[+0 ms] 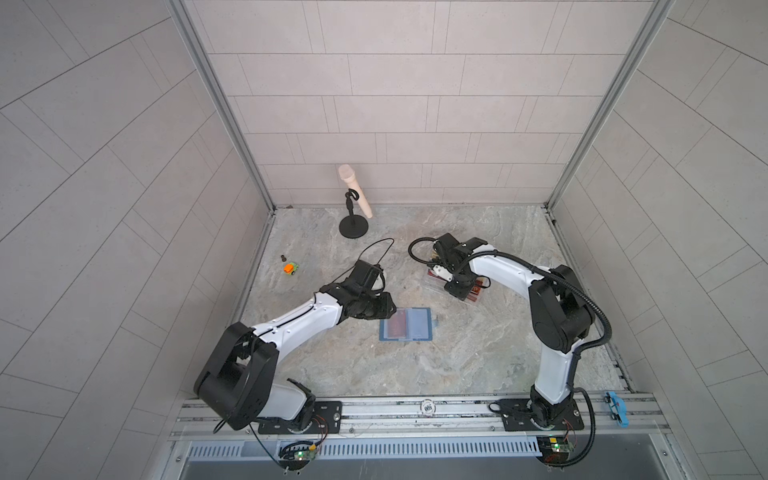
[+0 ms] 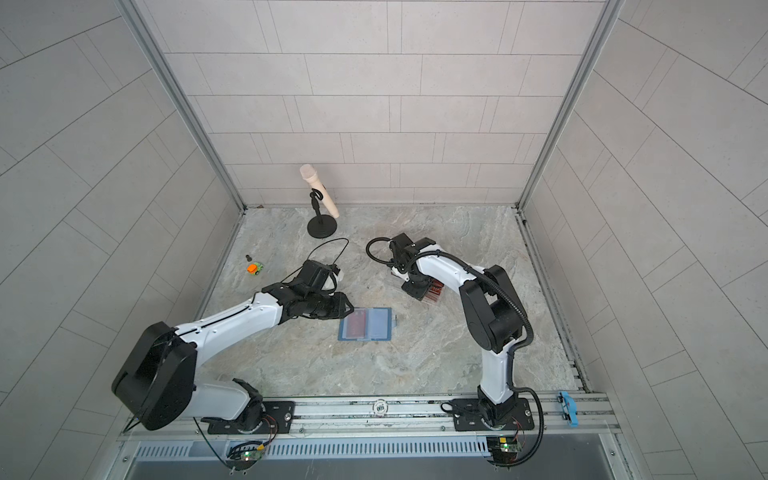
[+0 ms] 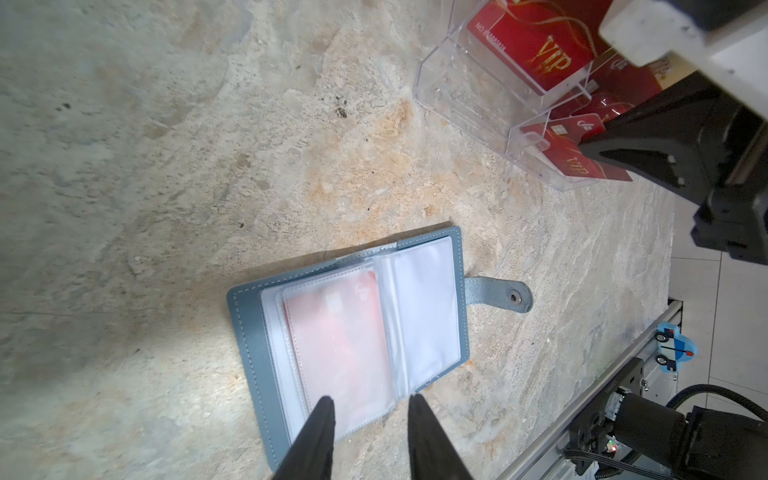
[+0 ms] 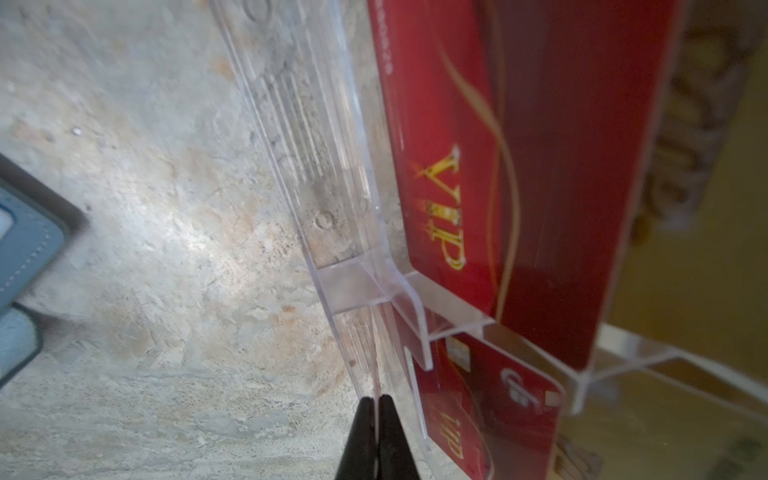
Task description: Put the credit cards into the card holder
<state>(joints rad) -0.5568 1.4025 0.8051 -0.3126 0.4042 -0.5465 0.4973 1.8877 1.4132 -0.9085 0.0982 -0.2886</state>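
Observation:
The slate-blue card holder [image 1: 407, 324] [image 2: 365, 324] lies open on the stone table, strap to the right. One red card [image 3: 340, 345] shows through its left sleeve; the right sleeve looks bare. My left gripper [image 3: 371, 401] hangs open just over the holder's [image 3: 249, 332] near edge, nothing between its fingers. More red credit cards [image 3: 536, 45] [image 4: 436, 124] stand in a clear acrylic stand [image 3: 457, 83] [image 4: 324, 166]. My right gripper [image 4: 377, 401] [image 1: 459, 291] is at the stand's front tier, shut on a thin pinkish edge that looks like a card seen edge-on.
A beige microphone on a black round-based stand [image 1: 353, 199] is at the back. An orange and green toy car [image 1: 291, 268] and a small dark piece [image 1: 284, 257] lie at the left. A blue car-shaped clip [image 1: 617, 409] sits on the front rail.

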